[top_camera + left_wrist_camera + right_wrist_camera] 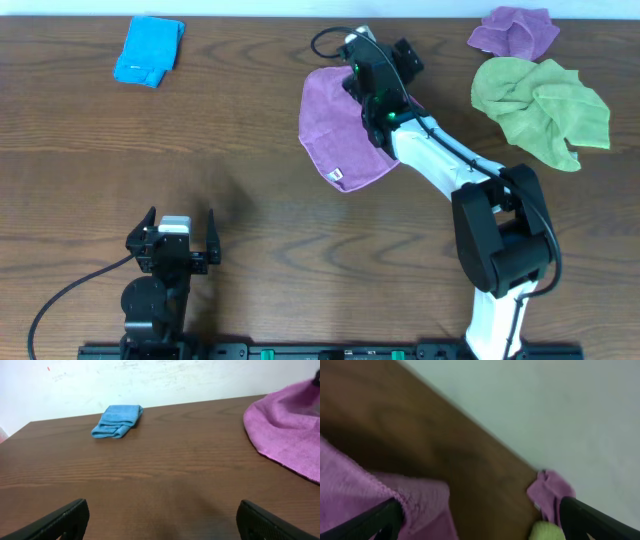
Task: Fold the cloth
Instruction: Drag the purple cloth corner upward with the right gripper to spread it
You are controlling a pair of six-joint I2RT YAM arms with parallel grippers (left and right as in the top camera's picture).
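Only the overhead view takes in the whole bench [250, 160]. The cloth [330, 125] lies a little right of middle, nearer the far edge than the near one. It is purple-magenta and rounded in outline rather than spread square, with its small white tag [337, 176] at the hem facing the near edge. The right claw [368, 72] sits over the cloth's far right part, and the arm hides that side. A lime-green towel [540, 105] and a small bunched purple cloth [515, 32] lie by the far right corner. A folded blue cloth [148, 50] lies by the far left corner.

The right wrist view is blurred, but it shows what the arm hides from above. The right claw [480, 507] is spread wide, and a raised fold of the cloth [350, 490] ends at a stitched hem just beside one finger [375, 521]. It may be resting on that finger, though nothing is pinched between the two.

The left wrist view shows the left claw [162, 510] equally wide, holding nothing, with bare wood beneath it. It also shows the nap of the cloth [285, 425] and its curved edge. From above, the left claw [180, 235] sits near the near edge, well apart from the cloth.
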